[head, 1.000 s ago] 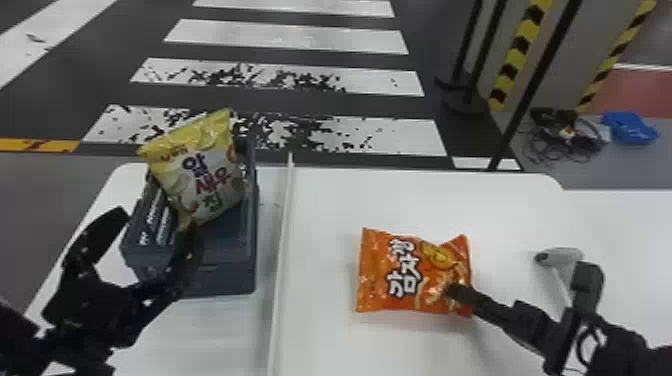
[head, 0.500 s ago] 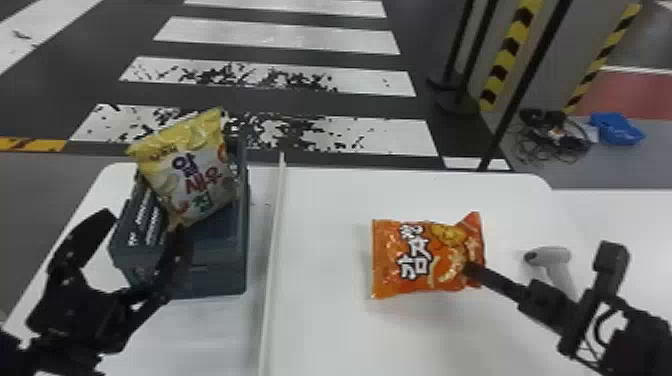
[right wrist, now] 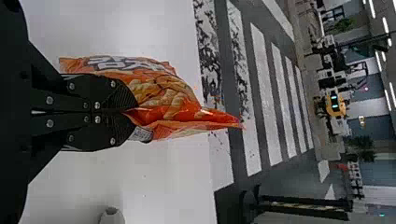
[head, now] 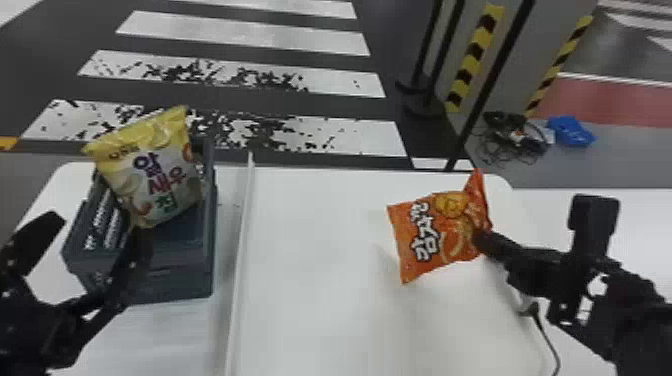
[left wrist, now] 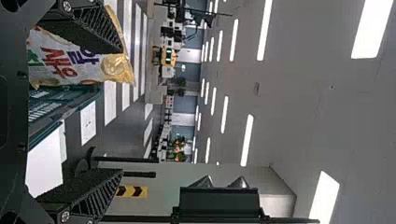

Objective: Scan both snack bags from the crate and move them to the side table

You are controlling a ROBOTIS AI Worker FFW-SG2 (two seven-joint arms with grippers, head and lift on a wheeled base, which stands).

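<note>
My right gripper (head: pixel 482 240) is shut on the right edge of the orange snack bag (head: pixel 435 225), over the white table (head: pixel 310 260). In the right wrist view that gripper (right wrist: pixel 133 111) pinches the orange bag (right wrist: pixel 163 95) between its closed fingers. The yellow snack bag (head: pixel 155 170) leans upright in the dark crate (head: pixel 190 280) at the left. My left gripper (head: pixel 95 225) stands open at the crate's near left side. In the left wrist view the left gripper (left wrist: pixel 121 109) has its fingers wide apart, with the yellow bag (left wrist: pixel 70 63) by one finger.
A thin white divider (head: pixel 242 250) runs between crate and orange bag. The scanner shows as a pale end (right wrist: pixel 112 215) in the right wrist view, and a dark cable (head: pixel 545 335) runs below the right arm. Another white surface (head: pixel 600 220) adjoins at the right. Posts stand behind.
The right gripper has moved right with the orange bag, which has tilted, its top right corner rising. The arm now covers much of the scanner. The head view has shifted slightly; the left gripper stays open.
</note>
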